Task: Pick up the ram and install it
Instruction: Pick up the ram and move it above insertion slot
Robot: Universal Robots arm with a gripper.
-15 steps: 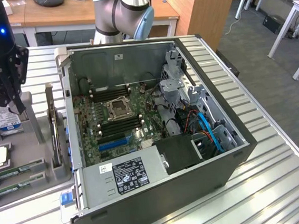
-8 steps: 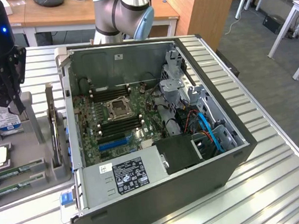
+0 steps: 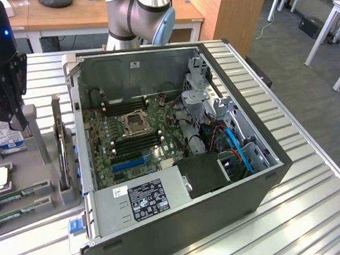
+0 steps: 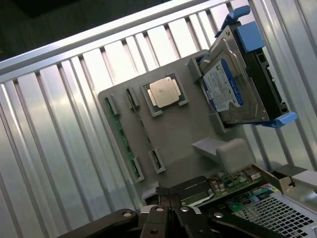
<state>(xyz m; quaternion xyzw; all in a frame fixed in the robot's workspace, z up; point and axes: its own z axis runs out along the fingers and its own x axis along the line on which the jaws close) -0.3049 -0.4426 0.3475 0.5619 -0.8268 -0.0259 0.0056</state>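
Two green ram sticks [image 3: 19, 195] lie side by side in slots at the front of a grey holder tray [image 3: 39, 149] on the exterior view's left. In the wrist view one ram stick [image 4: 121, 134] runs along the edge of the tray [image 4: 173, 134]. My black gripper [image 3: 16, 121] hangs above the back of the tray, over the hard drive and well above the ram. Its fingers [image 4: 166, 201] are pressed together with nothing between them. The open computer case [image 3: 177, 139] shows the motherboard [image 3: 132, 140] with dark memory slots on either side of the CPU socket.
The tray also holds a silver hard drive [image 4: 233, 84] in a blue bracket, a square CPU chip [image 4: 166, 92] and an upright expansion card [image 4: 218, 186]. All of it rests on a ribbed metal table [image 3: 321, 197]. The arm's base [image 3: 141, 16] stands behind the case.
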